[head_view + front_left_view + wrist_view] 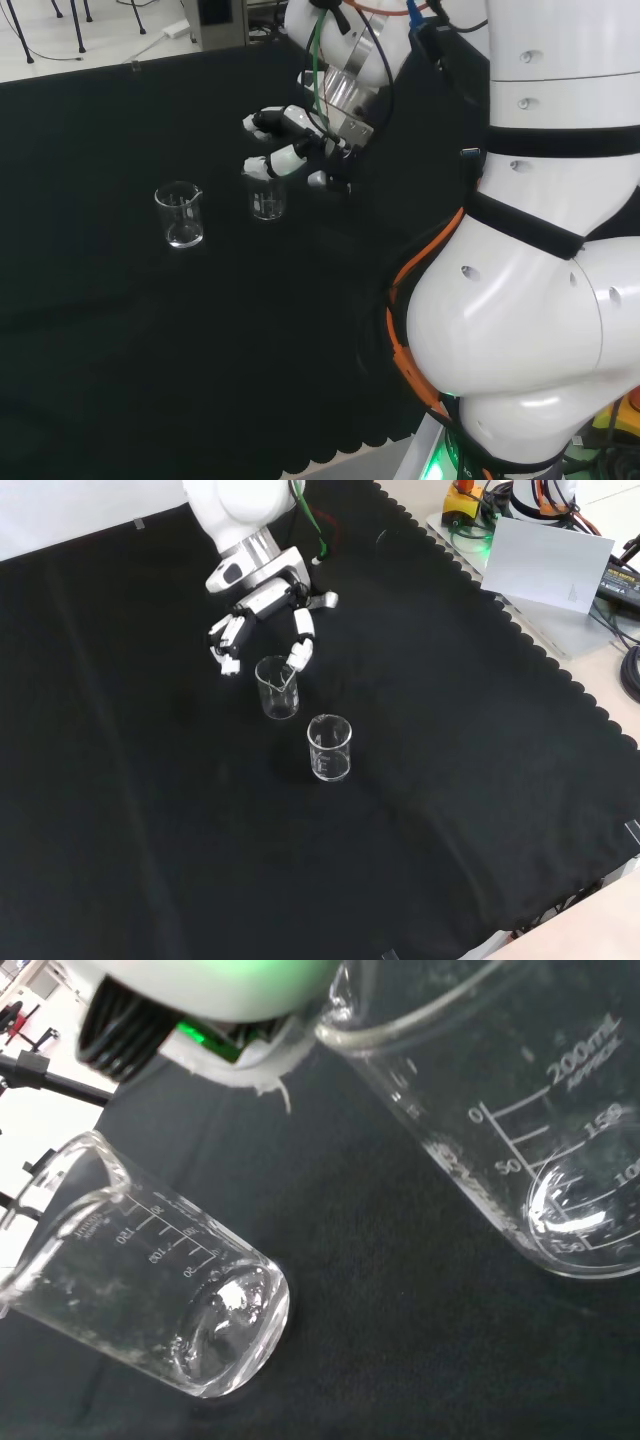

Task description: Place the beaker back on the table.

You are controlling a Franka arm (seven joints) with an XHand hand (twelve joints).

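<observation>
A clear glass beaker point(266, 196) stands upright on the black cloth just below my hand point(290, 140). In the front view the same beaker point(278, 688) sits under the spread fingers of the hand point(262, 602). One fingertip point(300, 652) is right beside its rim, and I cannot tell whether they touch. The fingers are relaxed and apart, not curled round the glass. Close up in the wrist view, this beaker point(520, 1130) shows printed volume marks and looks empty.
A second empty beaker point(180, 215) stands to the left in the head view, and nearer the camera in the front view as the second beaker point(329, 748). The wrist view shows this second beaker point(150, 1290) too. The cloth's scalloped edge point(540, 670) runs along the front view's right.
</observation>
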